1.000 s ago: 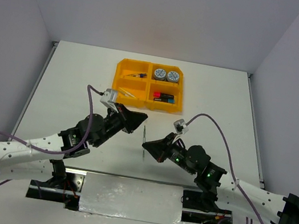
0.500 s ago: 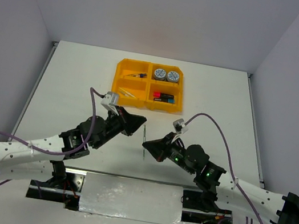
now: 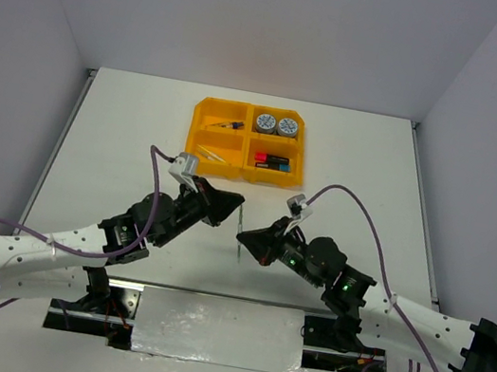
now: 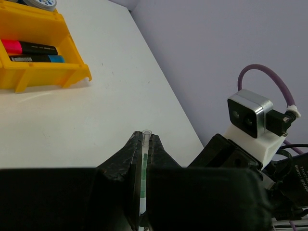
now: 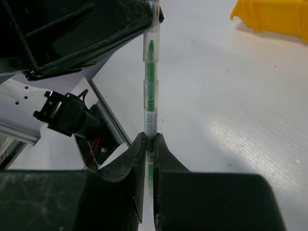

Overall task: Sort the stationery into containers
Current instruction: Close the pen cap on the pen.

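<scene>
A thin clear pen with a green core (image 3: 239, 238) hangs upright over the table between both arms. My left gripper (image 3: 239, 207) is shut on its upper end, and the clear tip pokes out past the fingertips (image 4: 144, 139). My right gripper (image 3: 244, 237) is shut on the lower, labelled part of the pen (image 5: 151, 91), just below its barcode (image 5: 150, 139). The orange-yellow tray (image 3: 194, 133) sits further back. It holds two tape rolls (image 3: 276, 124), highlighters (image 3: 272, 161), a pale pen (image 3: 208, 153) and a dark item (image 3: 227, 125).
The tray's near corner (image 4: 77, 74) shows in the left wrist view, with highlighters (image 4: 31, 48) inside. The right arm's camera block (image 4: 252, 118) is close beside my left fingers. A metal plate (image 3: 218, 330) lies between the arm bases.
The left arm has sunk a little, its fingertips still shut on the pen's top. The right gripper has hardly moved.
</scene>
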Action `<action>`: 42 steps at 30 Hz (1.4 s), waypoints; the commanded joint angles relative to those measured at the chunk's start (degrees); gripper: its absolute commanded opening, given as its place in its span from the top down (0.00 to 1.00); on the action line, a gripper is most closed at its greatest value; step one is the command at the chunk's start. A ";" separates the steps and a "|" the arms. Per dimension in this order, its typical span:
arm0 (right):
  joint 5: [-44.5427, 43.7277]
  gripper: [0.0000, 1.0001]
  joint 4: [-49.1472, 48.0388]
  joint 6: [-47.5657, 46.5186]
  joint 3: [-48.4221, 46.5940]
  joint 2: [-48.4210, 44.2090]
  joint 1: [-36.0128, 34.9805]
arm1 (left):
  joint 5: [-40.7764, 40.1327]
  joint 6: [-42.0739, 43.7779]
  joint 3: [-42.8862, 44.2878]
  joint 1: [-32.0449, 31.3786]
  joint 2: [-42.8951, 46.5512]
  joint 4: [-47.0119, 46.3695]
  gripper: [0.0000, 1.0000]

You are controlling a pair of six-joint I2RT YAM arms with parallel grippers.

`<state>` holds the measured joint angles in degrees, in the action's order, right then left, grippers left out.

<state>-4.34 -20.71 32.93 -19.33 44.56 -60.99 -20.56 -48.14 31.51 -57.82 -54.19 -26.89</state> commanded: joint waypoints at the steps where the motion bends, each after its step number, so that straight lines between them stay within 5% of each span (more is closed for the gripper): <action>1: -2.95 1.00 0.05 -1.55 -4.83 -0.78 -0.44 | 2.27 0.50 -0.92 0.08 0.40 -4.30 1.00; 10: -5.86 1.00 3.39 -5.76 -12.29 -1.05 -0.35 | 7.80 3.40 -2.33 0.08 0.23 -5.36 0.95; 14: -3.14 1.00 2.08 -10.60 -13.45 -0.26 -0.36 | 10.97 6.30 -2.07 0.08 1.45 -5.10 0.66; 18: -0.41 1.00 2.78 -12.10 -13.19 0.70 -0.44 | 9.76 9.64 0.30 0.08 3.30 -0.45 0.52; 32: 6.27 1.00 -0.12 -12.98 -12.57 2.47 -0.79 | 11.66 16.57 3.74 0.08 7.08 3.34 1.00; 36: 9.43 0.63 -1.70 -13.51 -11.26 2.47 -0.62 | 17.29 20.27 3.65 0.08 7.87 0.63 1.00; 42: 13.47 0.56 -3.90 -12.28 -11.78 3.61 -0.62 | 25.99 22.91 1.89 -0.01 11.83 -5.09 1.00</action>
<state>5.39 -20.16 20.47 -30.20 47.51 -61.25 -0.84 -28.45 32.58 -57.87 -44.82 -24.23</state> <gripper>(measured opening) 0.440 0.254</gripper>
